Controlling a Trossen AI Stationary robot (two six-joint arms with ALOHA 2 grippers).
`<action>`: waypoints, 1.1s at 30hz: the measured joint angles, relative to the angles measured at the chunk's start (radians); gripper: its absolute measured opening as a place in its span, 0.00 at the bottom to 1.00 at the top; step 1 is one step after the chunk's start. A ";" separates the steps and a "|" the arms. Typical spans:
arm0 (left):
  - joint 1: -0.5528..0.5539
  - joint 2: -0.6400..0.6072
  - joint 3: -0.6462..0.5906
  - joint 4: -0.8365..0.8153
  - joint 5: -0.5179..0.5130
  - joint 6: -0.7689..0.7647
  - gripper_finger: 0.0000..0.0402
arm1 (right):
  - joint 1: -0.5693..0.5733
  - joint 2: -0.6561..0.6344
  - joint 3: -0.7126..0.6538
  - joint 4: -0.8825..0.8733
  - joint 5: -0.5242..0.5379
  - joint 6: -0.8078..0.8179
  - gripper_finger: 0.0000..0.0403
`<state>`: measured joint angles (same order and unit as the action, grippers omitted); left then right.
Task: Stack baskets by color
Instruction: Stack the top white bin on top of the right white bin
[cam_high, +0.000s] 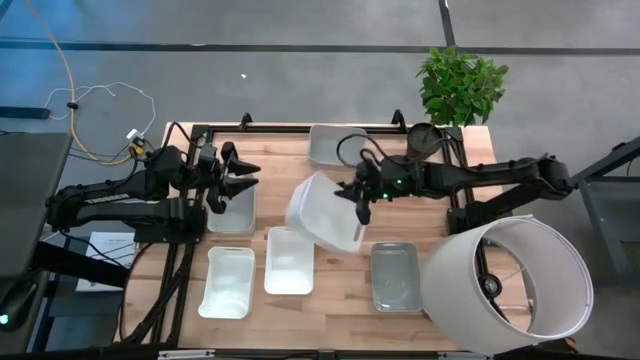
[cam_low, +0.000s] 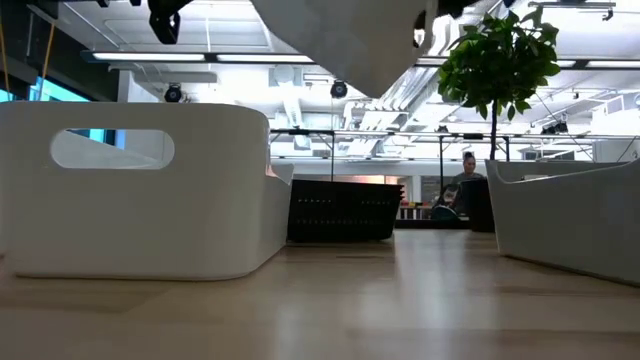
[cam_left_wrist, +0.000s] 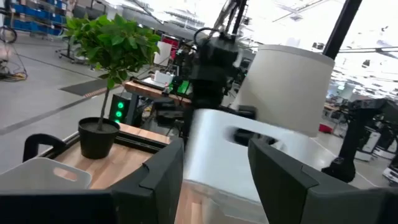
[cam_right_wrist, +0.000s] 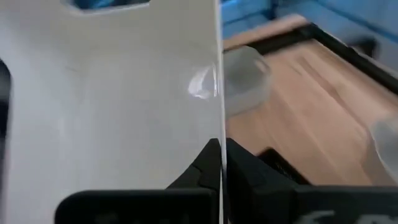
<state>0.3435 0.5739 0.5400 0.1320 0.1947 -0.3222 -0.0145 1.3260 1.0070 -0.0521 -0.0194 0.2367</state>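
No readable writing is showing on any basket. The right gripper is pinching the wall of an opaque white rectangular plastic basket, holding it tilted and lifted above the wooden bench. Just below and beside it, two more white baskets are sitting empty on the bench, with an opaque grey basket on the gripper's other side, also empty. Beyond the gripper, another grey basket is resting at the far edge near a round black plant pot holding a leafy green plant. The left gripper is hovering with fingers apart above a light grey basket.
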 joint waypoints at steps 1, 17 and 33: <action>0.000 0.000 0.000 0.001 -0.001 0.000 0.42 | 0.007 0.013 0.024 -0.011 -0.006 -0.045 0.00; 0.000 0.000 0.000 0.029 -0.070 0.007 0.42 | 0.017 0.485 0.513 -0.132 -0.376 -0.738 0.00; 0.000 0.000 0.000 0.023 -0.103 0.098 0.42 | 0.051 0.801 0.898 -0.414 -0.454 -1.241 0.00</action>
<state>0.3431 0.5739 0.5404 0.1555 0.0916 -0.2241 0.0363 2.1271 1.9053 -0.4658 -0.4737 -1.0039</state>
